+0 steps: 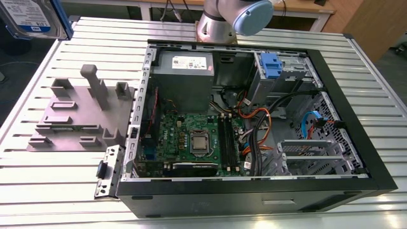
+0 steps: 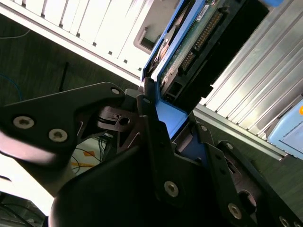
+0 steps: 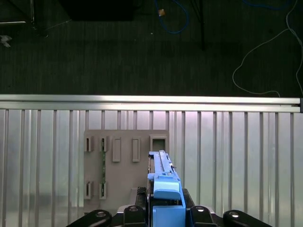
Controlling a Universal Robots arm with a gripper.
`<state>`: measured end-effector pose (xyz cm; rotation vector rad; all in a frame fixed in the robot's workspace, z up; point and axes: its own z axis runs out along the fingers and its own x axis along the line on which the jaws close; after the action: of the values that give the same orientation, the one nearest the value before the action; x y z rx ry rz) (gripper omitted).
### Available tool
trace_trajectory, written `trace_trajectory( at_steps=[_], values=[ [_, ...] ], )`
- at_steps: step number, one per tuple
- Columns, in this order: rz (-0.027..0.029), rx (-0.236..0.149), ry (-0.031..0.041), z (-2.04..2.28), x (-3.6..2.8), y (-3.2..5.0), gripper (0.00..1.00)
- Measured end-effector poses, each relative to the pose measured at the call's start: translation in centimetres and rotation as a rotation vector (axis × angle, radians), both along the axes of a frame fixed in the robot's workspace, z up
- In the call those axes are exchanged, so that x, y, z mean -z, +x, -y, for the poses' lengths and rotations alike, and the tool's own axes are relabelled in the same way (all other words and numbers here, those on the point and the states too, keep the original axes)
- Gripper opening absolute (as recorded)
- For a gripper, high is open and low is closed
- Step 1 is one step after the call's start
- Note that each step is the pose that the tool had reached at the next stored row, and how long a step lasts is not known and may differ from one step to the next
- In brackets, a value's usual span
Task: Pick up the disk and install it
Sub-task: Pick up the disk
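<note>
Jaws are clamped on the blue-railed sides of the single disk (image 3: 163, 172). The gripper (image 3: 165, 208) holds it edge-on, raised over the one grey fixture plate (image 3: 118, 184) on the slatted table (image 3: 236, 161). In the exterior view, one open computer case (image 1: 254, 193) lies beside that plate, and a cable bundle (image 1: 254, 119) crosses its interior near one blue latch (image 1: 270, 64).

Silver disk (image 1: 30, 16), blue rails, held upright

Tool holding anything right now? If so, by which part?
Yes: the tool is shut on the disk, which sits edge-on and is clamped at its blue-railed end.
</note>
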<state>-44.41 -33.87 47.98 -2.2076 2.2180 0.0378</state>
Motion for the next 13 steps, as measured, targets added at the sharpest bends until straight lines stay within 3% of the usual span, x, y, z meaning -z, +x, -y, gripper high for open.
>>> trace_trajectory(
  at_steps=[13],
  values=[
    [0.0, 0.0, 0.0, 0.03, 0.01, 0.85, 0.36]
  ],
)
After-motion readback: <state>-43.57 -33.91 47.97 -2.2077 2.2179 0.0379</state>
